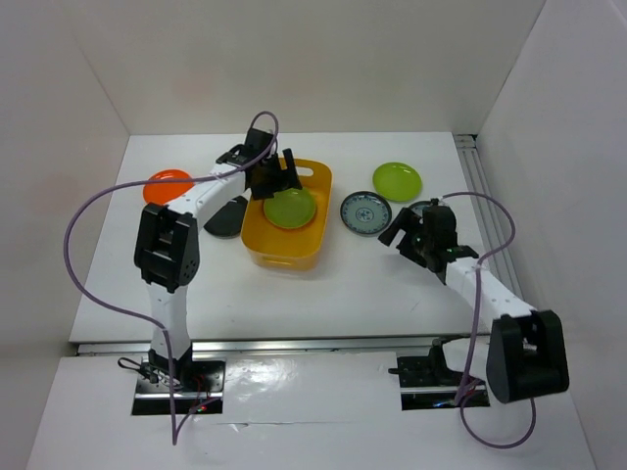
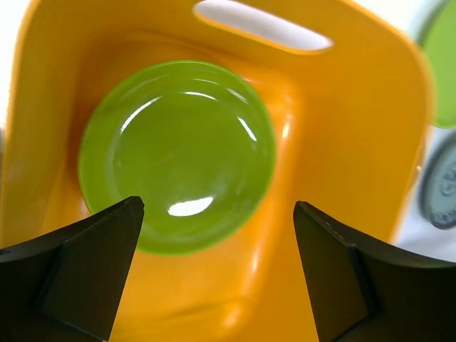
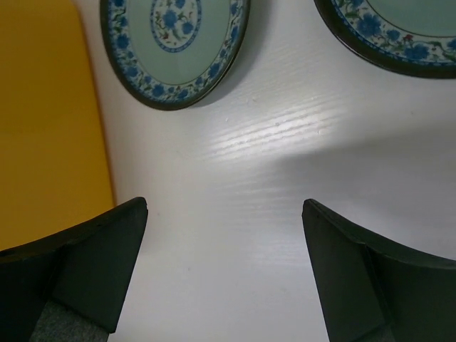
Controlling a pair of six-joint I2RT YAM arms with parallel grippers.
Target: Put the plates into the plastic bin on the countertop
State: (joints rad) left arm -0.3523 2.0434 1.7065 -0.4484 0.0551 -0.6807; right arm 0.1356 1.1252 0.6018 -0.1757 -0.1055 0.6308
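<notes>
Lime green plate (image 2: 178, 142) in plastic bin (image 2: 349, 121)
Left claw (image 2: 219, 206) open above it; right claw (image 3: 224, 206) open, blue-patterned plates (image 3: 174, 43) ahead.

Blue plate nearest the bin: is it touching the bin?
Apart. The right wrist view shows a strip of white countertop running between the bin and the rim of the blue plate.

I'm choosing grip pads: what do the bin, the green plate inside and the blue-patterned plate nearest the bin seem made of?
Plastic bin: likely moulded plastic, semi-gloss; rounded walls, soft sheen. Green plate: glossy, sharp highlights; melamine or glazed ceramic, unclear. Blue-patterned plate: smooth, printed floral rim, dark edge; ceramic or melamine.
</notes>
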